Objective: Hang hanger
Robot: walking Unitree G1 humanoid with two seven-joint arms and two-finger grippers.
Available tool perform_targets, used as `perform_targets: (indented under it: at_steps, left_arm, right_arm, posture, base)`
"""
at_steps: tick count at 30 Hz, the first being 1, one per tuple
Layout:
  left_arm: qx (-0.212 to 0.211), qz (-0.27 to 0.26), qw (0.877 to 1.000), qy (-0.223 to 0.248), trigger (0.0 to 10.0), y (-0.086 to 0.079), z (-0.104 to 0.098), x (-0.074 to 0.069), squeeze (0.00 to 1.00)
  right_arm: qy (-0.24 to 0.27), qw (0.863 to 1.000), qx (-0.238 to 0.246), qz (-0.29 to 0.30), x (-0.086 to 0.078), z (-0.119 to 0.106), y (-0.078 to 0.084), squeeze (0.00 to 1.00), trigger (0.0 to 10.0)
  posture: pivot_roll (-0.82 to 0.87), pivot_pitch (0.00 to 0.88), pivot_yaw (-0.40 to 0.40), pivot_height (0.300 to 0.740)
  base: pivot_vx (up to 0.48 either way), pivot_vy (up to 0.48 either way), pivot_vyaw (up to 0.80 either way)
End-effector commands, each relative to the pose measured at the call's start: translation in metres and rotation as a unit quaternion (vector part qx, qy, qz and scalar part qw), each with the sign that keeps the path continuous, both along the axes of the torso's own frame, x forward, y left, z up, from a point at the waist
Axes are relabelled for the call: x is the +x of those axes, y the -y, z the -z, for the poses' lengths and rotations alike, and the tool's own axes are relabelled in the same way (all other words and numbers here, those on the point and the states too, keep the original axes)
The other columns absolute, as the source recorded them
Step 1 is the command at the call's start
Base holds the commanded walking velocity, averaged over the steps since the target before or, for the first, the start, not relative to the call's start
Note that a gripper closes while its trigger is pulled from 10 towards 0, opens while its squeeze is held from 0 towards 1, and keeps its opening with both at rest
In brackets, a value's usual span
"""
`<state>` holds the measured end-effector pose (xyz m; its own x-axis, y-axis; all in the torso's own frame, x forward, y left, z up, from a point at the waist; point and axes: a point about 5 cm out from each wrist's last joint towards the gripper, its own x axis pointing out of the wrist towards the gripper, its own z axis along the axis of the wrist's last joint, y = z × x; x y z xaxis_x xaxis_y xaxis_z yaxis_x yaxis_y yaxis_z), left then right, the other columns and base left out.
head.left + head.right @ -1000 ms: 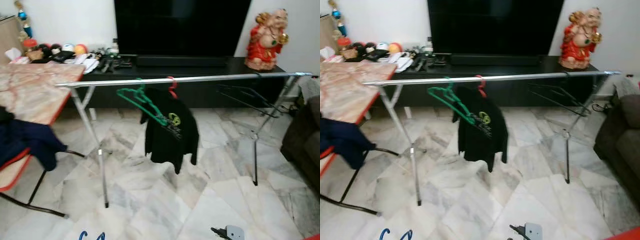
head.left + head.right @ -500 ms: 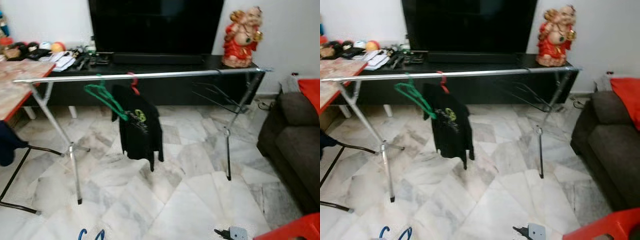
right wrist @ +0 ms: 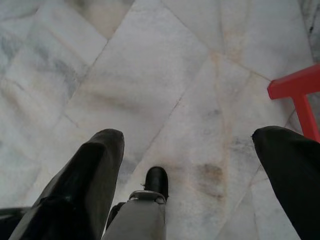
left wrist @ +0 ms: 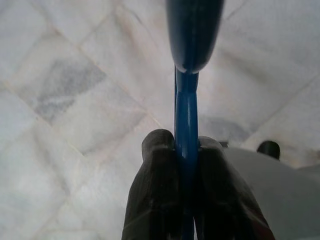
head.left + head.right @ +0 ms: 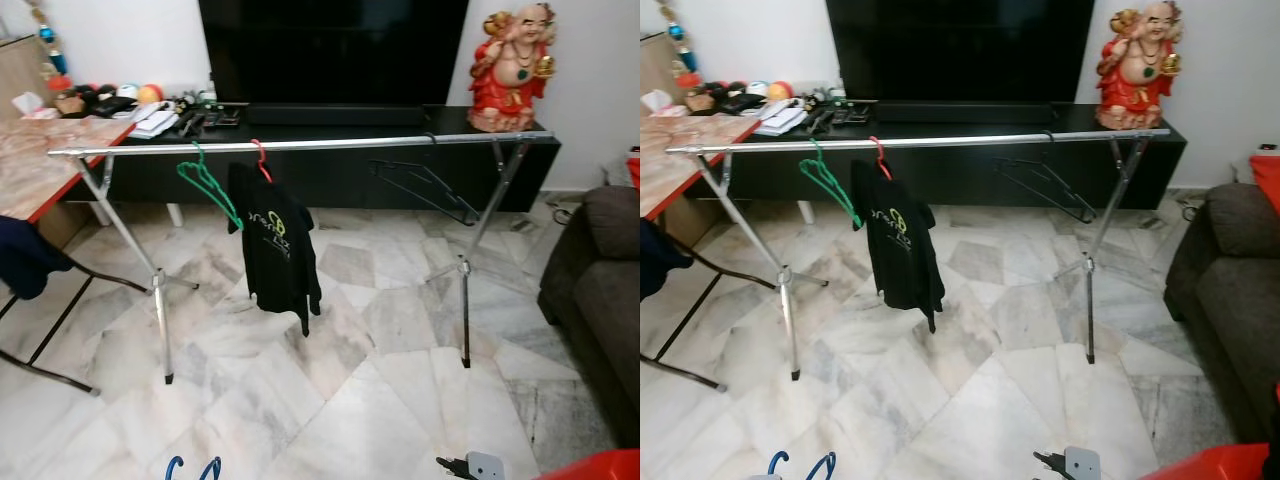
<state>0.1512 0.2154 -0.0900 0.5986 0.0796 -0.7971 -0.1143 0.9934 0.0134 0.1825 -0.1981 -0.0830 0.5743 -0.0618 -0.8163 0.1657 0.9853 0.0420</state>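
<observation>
Left gripper [image 4: 186, 150] clamped on a blue hanger [image 4: 186, 115], jaws pressed tight against its thin bar from both sides, marble floor [image 4: 75, 100] beneath. Blue hanger's curved tips [image 5: 192, 468] poking up at the lower edge of the head views. Right gripper [image 3: 187, 145] with jaws spread wide and holding nothing, hanging over the same pale floor, beside a red chair leg [image 3: 300, 95]. Ahead, well apart from both arms: silver drying rail [image 5: 300, 146] on crossed metal legs. Hung on that rail, a green hanger [image 5: 208, 182] tilted and bare, and just beside it a red hanger [image 5: 262, 160] carrying a black shirt [image 5: 275, 245]. Farther along the rail, a black hanger [image 5: 425, 187]. Behind the rail, a long black TV bench [image 5: 340, 165] with a dark screen [image 5: 333, 50] above and a red figurine [image 5: 512, 68] at its right end. Marble-topped bench [image 5: 40, 165] at left, dark sofa [image 5: 600, 290] at right
</observation>
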Motion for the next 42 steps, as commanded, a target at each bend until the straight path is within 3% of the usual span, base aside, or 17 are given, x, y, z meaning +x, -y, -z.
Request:
perform_targets:
  at_steps: [1, 38, 42]
  left_arm:
    - [0.001, -0.007, 1.0, -0.004, 10.0, -0.0032, 0.0, -0.0009, 0.0]
    - [0.001, -0.008, 1.0, -0.003, 10.0, -0.003, -0.0005, 0.0008, 0.0]
    - [0.015, 0.0, 1.0, -0.01, 10.0, -0.0027, 0.0, 0.0007, 0.0]
  right_arm:
    - [0.001, 1.0, 0.001, -0.008, 0.0015, -0.0002, -0.0032, 0.0, 10.0]
    - [-0.004, 0.999, -0.001, -0.037, -0.0008, 0.0012, -0.0058, 0.0, 10.0]
    - [-0.005, 0.999, -0.003, -0.045, -0.0013, 0.0015, -0.0065, 0.0, 10.0]
  posture:
    - [-0.02, 0.034, 0.007, 0.74]
    - [-0.01, 0.027, -0.001, 0.74]
    - [-0.01, 0.02, -0.001, 0.74]
  base:
    - [0.364, 0.0, 0.0]
    - [0.388, 0.0, 0.0]
    - [0.0, 0.0, 0.0]
